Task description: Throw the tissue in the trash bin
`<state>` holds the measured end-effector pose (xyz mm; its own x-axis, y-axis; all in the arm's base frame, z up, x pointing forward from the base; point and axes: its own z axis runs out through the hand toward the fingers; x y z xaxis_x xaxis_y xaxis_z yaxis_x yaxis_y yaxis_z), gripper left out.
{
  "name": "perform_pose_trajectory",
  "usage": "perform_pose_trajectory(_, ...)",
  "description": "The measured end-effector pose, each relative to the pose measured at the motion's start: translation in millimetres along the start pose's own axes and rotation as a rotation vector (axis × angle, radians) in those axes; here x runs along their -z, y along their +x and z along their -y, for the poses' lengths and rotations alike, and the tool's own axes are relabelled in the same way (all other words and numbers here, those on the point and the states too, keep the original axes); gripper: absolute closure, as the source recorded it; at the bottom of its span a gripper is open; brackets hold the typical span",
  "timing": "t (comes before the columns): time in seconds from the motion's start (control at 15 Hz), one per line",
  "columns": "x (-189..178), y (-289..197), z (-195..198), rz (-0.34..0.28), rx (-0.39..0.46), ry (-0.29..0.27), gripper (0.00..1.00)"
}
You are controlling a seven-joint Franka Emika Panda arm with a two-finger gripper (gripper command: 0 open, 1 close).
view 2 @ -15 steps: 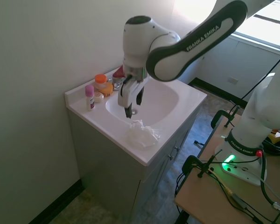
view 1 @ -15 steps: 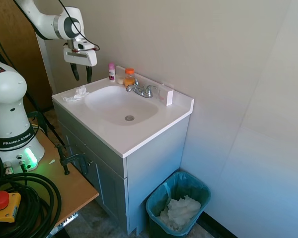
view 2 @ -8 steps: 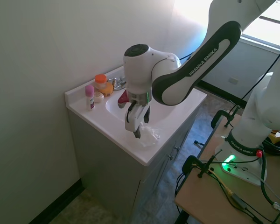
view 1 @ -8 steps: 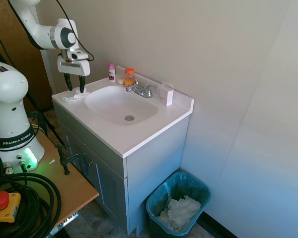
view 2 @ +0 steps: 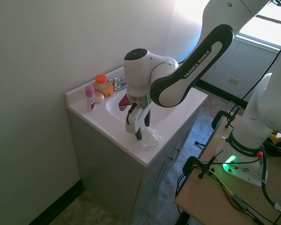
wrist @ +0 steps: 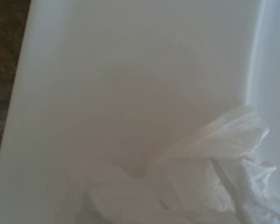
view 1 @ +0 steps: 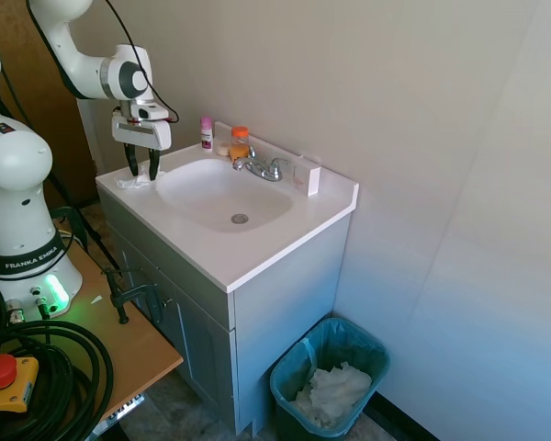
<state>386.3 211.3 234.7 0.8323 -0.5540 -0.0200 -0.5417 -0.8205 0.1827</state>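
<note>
The tissue [view 1: 129,182] is a small crumpled white wad lying on the front left corner of the white vanity top [view 1: 257,253], beside the basin. My gripper [view 1: 141,169] hangs directly over it, open, with one finger on each side of the wad and the tips near the counter. From the other side, the gripper [view 2: 136,133] stands at the tissue [view 2: 151,137]. Up close in the wrist view, the tissue [wrist: 210,182] is thin and wrinkly. The trash bin [view 1: 356,336], lined with a teal bag, stands on the floor at the right of the cabinet.
A heap of crumpled white paper [view 1: 334,390] lies inside the bin. At the back of the vanity stand a pink bottle [view 1: 207,132], an orange-capped bottle [view 1: 240,143], the faucet [view 1: 263,167] and a white box [view 1: 309,175]. A wooden table [view 1: 133,344] sits at the left.
The gripper has come down from above the vanity's corner to the tissue and now straddles it. The tissue has stayed where it was.
</note>
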Motion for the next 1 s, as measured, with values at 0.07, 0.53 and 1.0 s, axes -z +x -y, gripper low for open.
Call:
perform_pose_trajectory(0.07,0.3,0.9,0.0,0.000,-0.002,0.003,1.00)
perform_pose_trajectory(0.53,-2.2,7.0,-1.8,0.027,-0.046,0.020,1.00)
perform_pose_trajectory(1.0,52.1,29.4,-13.4,-0.034,-0.140,0.128,1.00)
